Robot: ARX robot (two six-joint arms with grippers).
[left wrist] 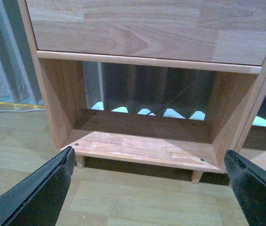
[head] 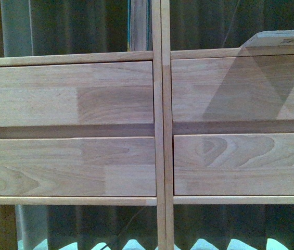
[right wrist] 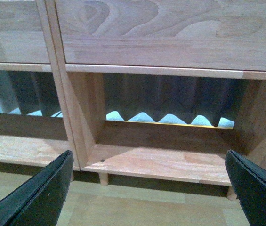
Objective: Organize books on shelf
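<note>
The light-wood shelf (head: 68, 94) fills the front view with four plain drawer fronts. A thick book with yellowed page edges and a teal cover (head: 139, 23) stands upright above the left drawers, against the centre divider. A pale flat thing (head: 284, 37) lies tilted at the top right; I cannot tell whether it is a book. My left gripper (left wrist: 149, 155) is open and holds nothing, low before the shelf's bottom left compartment (left wrist: 142, 141). My right gripper (right wrist: 149, 155) is open with nothing in it, facing the bottom right compartment (right wrist: 161, 162). Both compartments hold nothing.
A dark pleated curtain (head: 74, 26) hangs behind the open-backed shelf. Short peg legs (left wrist: 196, 176) (right wrist: 103, 178) lift it off the light wood floor (left wrist: 137, 202). Upright dividers (right wrist: 60, 84) separate the compartments.
</note>
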